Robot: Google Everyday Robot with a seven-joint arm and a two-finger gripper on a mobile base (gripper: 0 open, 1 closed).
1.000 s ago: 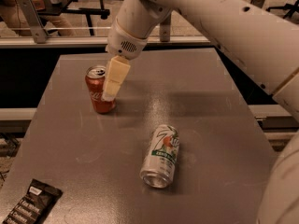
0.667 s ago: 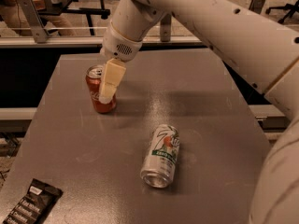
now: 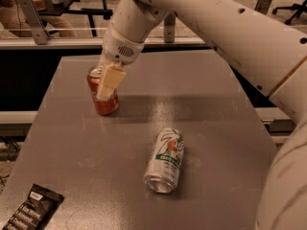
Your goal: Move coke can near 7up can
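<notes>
The coke can [image 3: 108,104], red with a silver top, stands upright on the grey table [image 3: 192,90] at its left middle. My gripper [image 3: 102,89] comes down from the white arm above and sits around the can's upper part, its cream front piece covering the can's front. The 7up can [image 3: 165,160], white with green lettering, lies on its side near the table's centre, its open end toward the front edge. It is about one can length to the right and in front of the coke can.
A dark snack packet [image 3: 32,207] lies at the table's front left corner. The big white arm [image 3: 230,28] spans the upper right and right edge. Behind the table are a rail and chairs [image 3: 43,18].
My gripper has shifted a little to the left and down over the coke can. Both cans have stayed where they were.
</notes>
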